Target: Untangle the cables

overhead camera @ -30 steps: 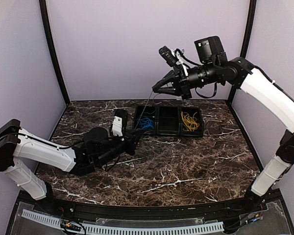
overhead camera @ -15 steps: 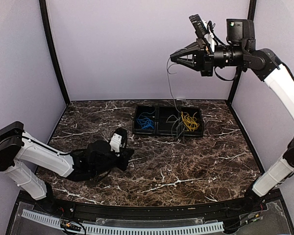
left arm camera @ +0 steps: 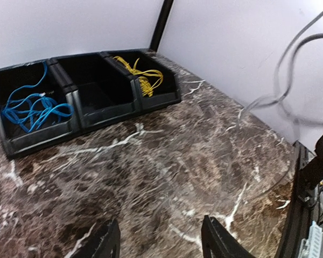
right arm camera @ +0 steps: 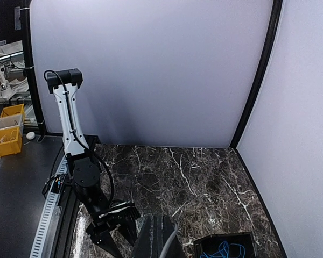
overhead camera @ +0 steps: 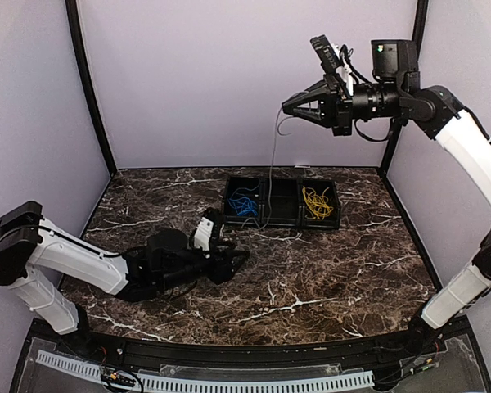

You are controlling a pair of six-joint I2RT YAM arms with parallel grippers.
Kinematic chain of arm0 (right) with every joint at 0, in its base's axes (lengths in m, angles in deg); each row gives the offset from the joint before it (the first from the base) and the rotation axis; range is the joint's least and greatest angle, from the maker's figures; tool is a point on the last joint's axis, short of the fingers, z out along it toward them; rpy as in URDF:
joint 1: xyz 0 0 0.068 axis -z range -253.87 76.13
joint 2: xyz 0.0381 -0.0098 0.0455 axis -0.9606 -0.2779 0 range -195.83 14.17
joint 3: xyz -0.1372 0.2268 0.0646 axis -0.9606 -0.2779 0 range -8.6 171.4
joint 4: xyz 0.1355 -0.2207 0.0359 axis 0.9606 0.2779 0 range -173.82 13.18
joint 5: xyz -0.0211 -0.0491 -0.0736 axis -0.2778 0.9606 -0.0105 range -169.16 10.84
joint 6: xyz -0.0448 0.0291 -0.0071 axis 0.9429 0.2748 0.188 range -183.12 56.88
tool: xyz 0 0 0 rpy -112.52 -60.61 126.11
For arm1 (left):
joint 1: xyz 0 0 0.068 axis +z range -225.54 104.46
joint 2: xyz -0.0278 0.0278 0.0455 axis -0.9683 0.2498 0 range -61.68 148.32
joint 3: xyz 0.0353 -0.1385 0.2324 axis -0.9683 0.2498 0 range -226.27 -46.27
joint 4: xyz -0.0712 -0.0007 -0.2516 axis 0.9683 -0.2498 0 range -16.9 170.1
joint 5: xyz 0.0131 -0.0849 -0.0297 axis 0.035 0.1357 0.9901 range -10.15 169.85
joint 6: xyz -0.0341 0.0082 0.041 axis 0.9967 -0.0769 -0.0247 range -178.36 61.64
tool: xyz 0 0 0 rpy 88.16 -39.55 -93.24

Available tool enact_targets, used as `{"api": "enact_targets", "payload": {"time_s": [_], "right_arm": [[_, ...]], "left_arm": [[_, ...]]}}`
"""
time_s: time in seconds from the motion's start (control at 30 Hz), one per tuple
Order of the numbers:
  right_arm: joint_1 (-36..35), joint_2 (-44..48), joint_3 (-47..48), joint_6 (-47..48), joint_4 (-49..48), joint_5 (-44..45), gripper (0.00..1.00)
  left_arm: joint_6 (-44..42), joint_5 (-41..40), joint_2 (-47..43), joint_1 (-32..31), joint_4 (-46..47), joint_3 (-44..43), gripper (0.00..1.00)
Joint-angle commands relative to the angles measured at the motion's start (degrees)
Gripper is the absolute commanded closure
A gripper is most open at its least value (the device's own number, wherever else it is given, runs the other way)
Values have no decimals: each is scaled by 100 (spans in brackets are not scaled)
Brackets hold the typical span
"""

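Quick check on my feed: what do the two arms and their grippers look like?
Both arms match: the left arm and right arm have white shells over the long links and black joints, with thin black wiring along them. The left gripper and right gripper are all black, two tapered fingers each. No markings legible.

A dark marbled table is carrying a black three-compartment tray; it is sitting near the far edge.
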State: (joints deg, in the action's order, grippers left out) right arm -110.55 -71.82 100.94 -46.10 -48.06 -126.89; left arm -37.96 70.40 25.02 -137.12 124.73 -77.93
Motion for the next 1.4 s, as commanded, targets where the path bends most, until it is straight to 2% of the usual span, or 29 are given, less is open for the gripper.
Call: {"api": "enact_targets", "payload": {"time_s": [0.0, 0.1, 0.2, 0.33, 0.5, 0.6, 0.7, 0.77, 0.83, 0.93, 1.07, 1.17, 1.23, 1.37], "right_arm": [[37, 129, -269, 17, -240, -114, 100], [30, 127, -391, -23, -278, -155, 100], [36, 140, -439, -81, -302, -203, 100], [33, 186, -437, -87, -275, -178, 100], [35, 236, -413, -86, -237, -160, 100], [30, 229, -395, -85, -228, -163, 100], [32, 216, -336, -93, -220, -154, 100], [30, 215, -313, -93, -205, -141, 100], [32, 211, -302, -98, -207, -153, 100], [30, 218, -319, -119, -224, -191, 100], [31, 233, -339, -122, -228, -185, 100], [32, 244, -296, -116, -198, -169, 100], [41, 247, -214, -84, -156, -119, 100], [167, 183, 410, 135, 31, 188, 100]], "left_arm": [[-153, 376, 392, -268, 690, -558, 45], [-187, 201, 824, -330, 1070, -828, 43], [-64, -267, 1181, -337, 840, -1343, 44], [38, -915, 1711, -337, 576, -1863, 58], [-228, -1025, 2106, -330, 712, -2297, 63], [-357, -922, 2324, -317, 889, -2434, 70], [-433, -874, 2427, -296, 1086, -2508, 67], [-473, -831, 2477, -282, 1148, -2534, 56], [-505, -772, 2527, -270, 1109, -2601, 53], [-523, -698, 2596, -242, 1116, -2642, 54], [-470, -683, 2632, -196, 1134, -2624, 73], [-458, -804, 2660, -174, 1178, -2576, 94], [-463, -901, 2686, -153, 1210, -2533, 100], [-467, -908, 2699, -85, 975, -2433, 100]]}}
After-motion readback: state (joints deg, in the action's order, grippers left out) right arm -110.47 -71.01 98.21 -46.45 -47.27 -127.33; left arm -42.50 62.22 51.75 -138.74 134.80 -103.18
